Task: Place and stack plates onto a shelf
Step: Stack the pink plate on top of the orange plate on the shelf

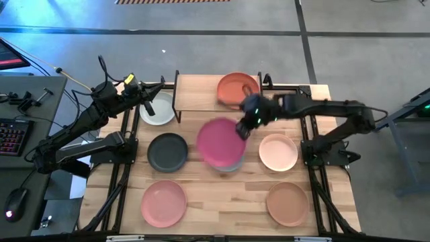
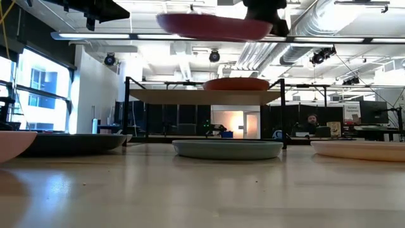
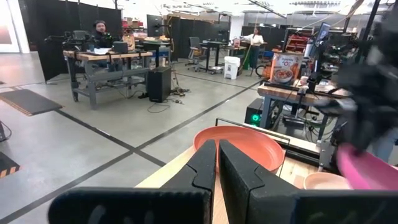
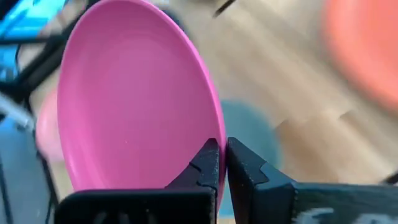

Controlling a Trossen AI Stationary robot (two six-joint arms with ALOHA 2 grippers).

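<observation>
My right gripper is shut on the magenta plate, which is in the air over the sage green plate on the table. The shelf stands at the far edge and carries the terracotta plate on its right half. The white-grey plate lies left of the shelf, and my left gripper hovers above it, shut and empty. On the table also lie the charcoal plate, the cream-peach plate, the light pink plate and the tan plate. My right gripper pinches the magenta plate's rim between its two fingers, one on the inner face and one beneath. The fingers come from the table's right and far side, at the plate's far-right edge. The plate is lifted clear, about level, higher than the shelf top.
The shelf's left half is bare wood. Black frame rails run along both sides of the tabletop. Beyond the table are desks, people and equipment in the room.
</observation>
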